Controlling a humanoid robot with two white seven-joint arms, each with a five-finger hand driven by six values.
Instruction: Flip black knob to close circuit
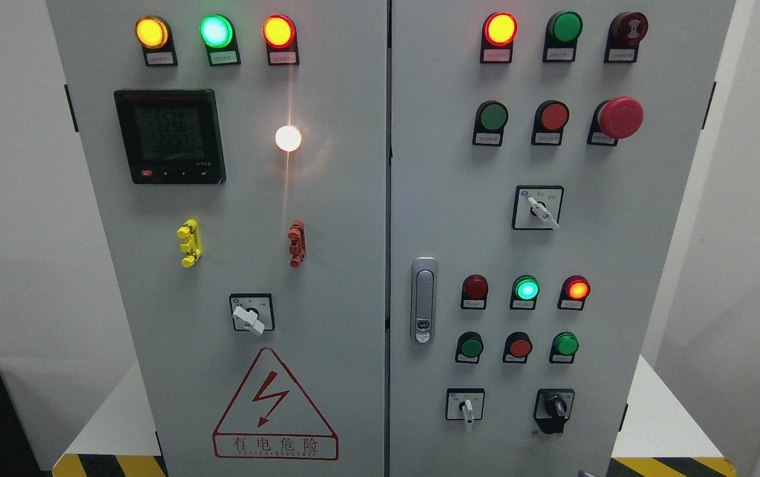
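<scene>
At the lower right of the right-hand door, I see the black knob [555, 407] sitting on its dark square plate, a stubby moulded grip with its pointer angled slightly left of upright and nothing touching it. Just to its left is a white-handled selector switch [466, 408] on a pale square plate, its lever pointing straight down. Both sit on the smooth grey painted steel of the cabinet [353, 265], which has two flat doors meeting at a narrow centre seam. Above the knob run three round push buttons, green, red and green, and over those three domed lamps, of which the green lamp [526, 289] and the one to its right glow. A polished metal door latch [423, 300], tall and rounded, is set beside the seam. Higher up is a glossy red mushroom button [620, 117] standing proud of the panel. On the left door I can make out a black-framed digital meter [169, 136] and a red-outlined triangular warning sign [275, 405] with a lightning bolt. No robot hand is in my view, so I cannot tell whether either is open or closed.
</scene>
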